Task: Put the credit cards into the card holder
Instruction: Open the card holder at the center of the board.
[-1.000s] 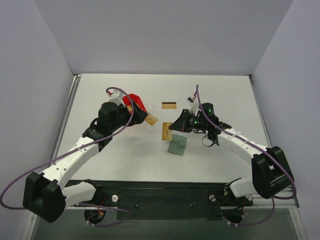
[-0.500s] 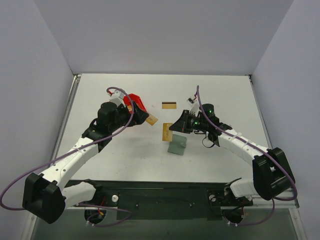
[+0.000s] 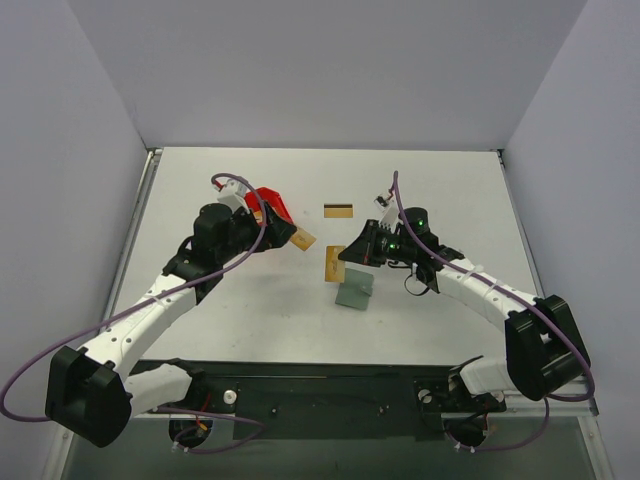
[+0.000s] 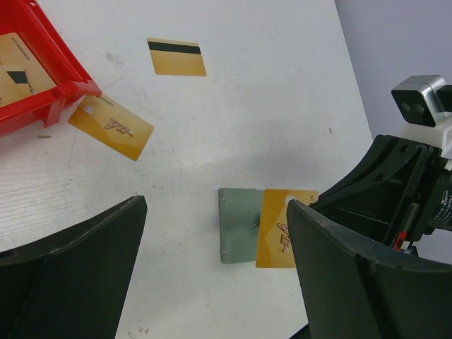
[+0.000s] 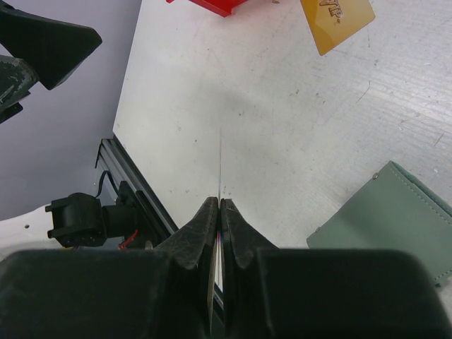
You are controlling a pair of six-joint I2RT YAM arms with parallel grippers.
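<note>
The right claw [image 5: 219, 201] is pinching a credit card [image 4: 282, 227], its long axis running twelve to six from above. The card holder [image 4: 237, 234] is lying on the surface [image 4: 282, 106] at this nearer claw's six o'clock. The left claw [image 4: 217, 203] is hanging spread.

1. Red bin [image 4: 49, 106]: cut off at the left wrist view's corner; the cards [image 4: 18, 60] inside show only in part.
2. Card holder [image 4: 236, 226]: right part hidden under a gold card [image 4: 281, 229], itself partly behind a finger [image 4: 353, 282] of the left gripper [image 4: 217, 205].
3. Right wrist view: gold card seen edge-on in the right gripper [image 5: 219, 203], face unseen; card holder cut by the edge.
</note>
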